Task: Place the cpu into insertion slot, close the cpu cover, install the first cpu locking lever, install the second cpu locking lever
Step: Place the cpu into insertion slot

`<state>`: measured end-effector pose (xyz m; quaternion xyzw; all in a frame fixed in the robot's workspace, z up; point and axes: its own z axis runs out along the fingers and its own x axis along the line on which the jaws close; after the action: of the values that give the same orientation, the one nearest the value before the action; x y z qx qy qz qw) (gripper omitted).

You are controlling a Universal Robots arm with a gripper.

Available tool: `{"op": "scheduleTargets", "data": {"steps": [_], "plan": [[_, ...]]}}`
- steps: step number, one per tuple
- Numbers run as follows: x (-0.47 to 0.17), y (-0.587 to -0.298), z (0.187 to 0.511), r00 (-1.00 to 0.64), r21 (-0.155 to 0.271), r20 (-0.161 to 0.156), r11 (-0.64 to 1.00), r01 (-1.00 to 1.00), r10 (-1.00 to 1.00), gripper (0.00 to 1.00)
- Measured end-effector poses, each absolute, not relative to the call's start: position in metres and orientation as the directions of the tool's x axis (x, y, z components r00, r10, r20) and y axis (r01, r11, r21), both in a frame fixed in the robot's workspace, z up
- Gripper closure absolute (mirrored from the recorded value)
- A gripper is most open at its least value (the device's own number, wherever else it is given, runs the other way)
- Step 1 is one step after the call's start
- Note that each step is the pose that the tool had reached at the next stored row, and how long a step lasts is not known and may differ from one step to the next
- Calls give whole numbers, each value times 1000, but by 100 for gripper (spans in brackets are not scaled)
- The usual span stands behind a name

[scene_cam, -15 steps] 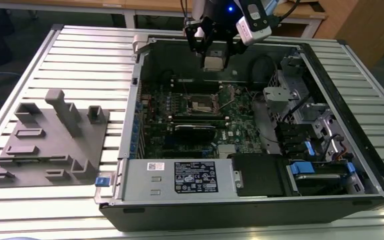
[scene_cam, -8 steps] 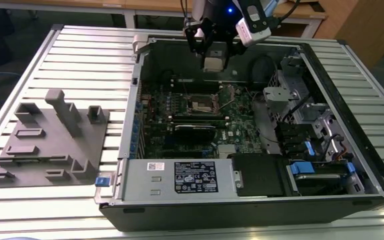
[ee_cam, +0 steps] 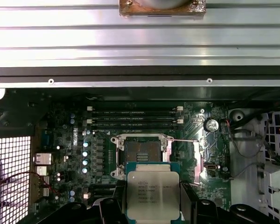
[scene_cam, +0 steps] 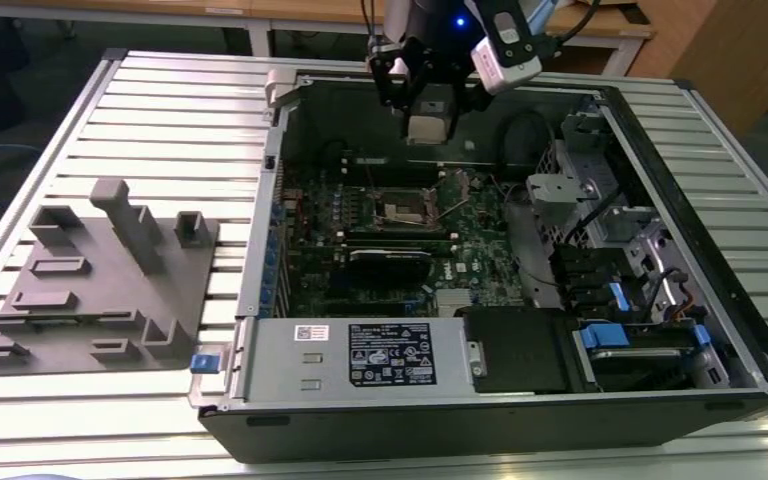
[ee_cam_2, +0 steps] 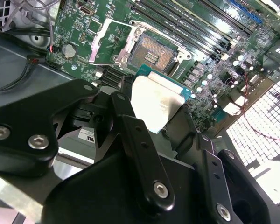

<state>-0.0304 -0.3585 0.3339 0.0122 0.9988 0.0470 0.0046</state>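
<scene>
Currently: chip held clear of open socket

The black two-fingered gripper (ee_cam: 152, 211) is clamped on the cpu (ee_cam: 152, 191), a small flat square chip with a pale silvery metal top. The chip hangs above the green circuit board (ee_cam: 79, 135), apart from the insertion slot (ee_cam: 141, 151), a dark-centred square socket. The cpu cover (ee_cam_2: 102, 62), a thin silvery frame plate, stands swung open beside it.

Light: bright, even, overhead | Glare: ribbed silver metal table (scene_cam: 117, 420) near edge; pale silvery square cpu (ee_cam_2: 154, 105) top washed white in second wrist view | Shadow: open black computer case (scene_cam: 491, 435) interior dim
</scene>
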Motion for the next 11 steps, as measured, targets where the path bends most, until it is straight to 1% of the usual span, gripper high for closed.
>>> {"op": "scheduleTargets", "data": {"steps": [11], "plan": [[-30, -358, 331, -1000, 94, -8, 995, 24, 25, 46]]}}
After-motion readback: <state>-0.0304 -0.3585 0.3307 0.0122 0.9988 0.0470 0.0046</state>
